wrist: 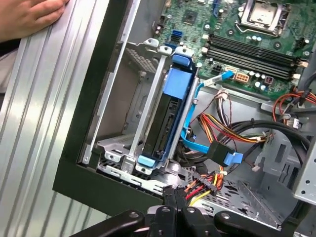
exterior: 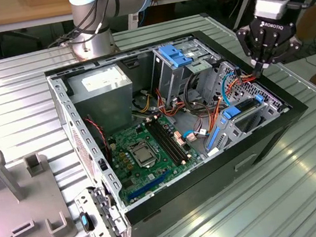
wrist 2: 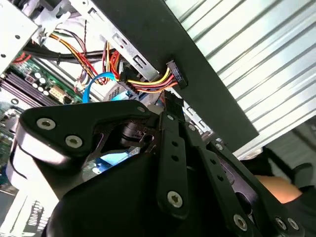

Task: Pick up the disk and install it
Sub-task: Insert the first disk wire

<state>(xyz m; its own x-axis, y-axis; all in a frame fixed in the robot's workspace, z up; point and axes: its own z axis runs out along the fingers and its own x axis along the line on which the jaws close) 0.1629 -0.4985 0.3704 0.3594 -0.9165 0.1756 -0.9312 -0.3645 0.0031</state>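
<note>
Your gripper (wrist: 172,195) hangs low over the case's edge. Its fingers (wrist 2: 170,111) are pressed together, with the plug (wrist 2: 177,78) of the red and yellow wires right at their tips. I cannot tell whether they actually nip the plug.

Just beyond, the disk (wrist: 173,91) already sits on edge in its bay (wrist: 150,103), with its blue frame between the metal rails. The work in hand therefore looks like the cabling at the disk's end.

Keep the tips square to the plug and move gently, since those wires will likely tug sideways. Watch the loose blue cable (wrist: 190,136) lying beside the frame.

Farther off lies the motherboard (wrist: 237,34). A person's hand (wrist: 29,17) rests on the worktop (wrist: 44,123), so keep your motion clear of it.
</note>
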